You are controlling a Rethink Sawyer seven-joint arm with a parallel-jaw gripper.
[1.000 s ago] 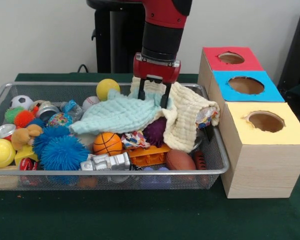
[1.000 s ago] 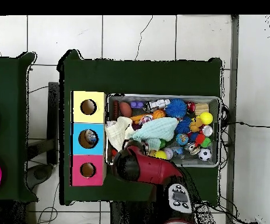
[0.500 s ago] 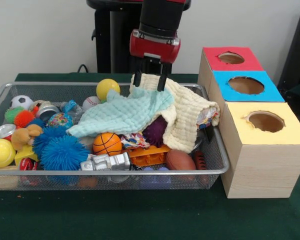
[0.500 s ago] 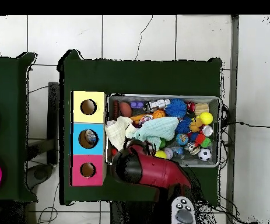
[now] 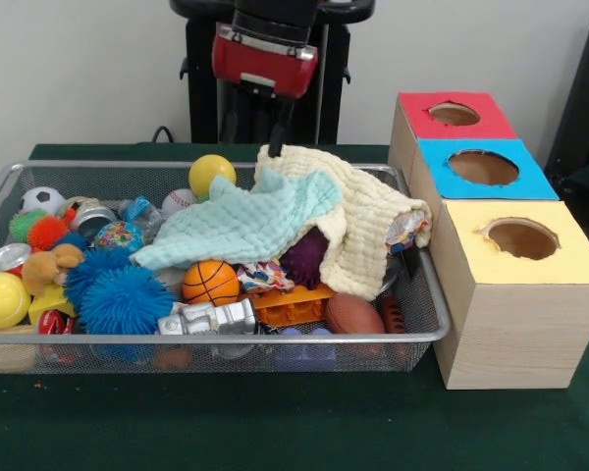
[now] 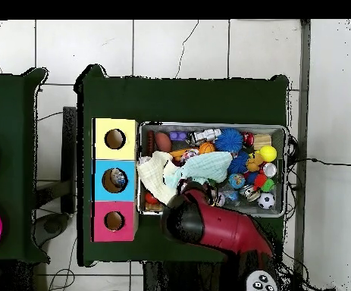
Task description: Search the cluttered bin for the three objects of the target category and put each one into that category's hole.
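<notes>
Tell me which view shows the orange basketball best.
The front view: the orange basketball sits unobstructed near the bin's front rim, its black seams plain. In the overhead view it is only a small orange spot among the clutter.

green table cloth (image 5: 275,432), tiled floor (image 6: 208,45)

A pale wall (image 5: 88,69) is standing behind the green-clothed bench (image 5: 275,432), while cracked white floor tiles (image 6: 178,45) are surrounding it.
</notes>
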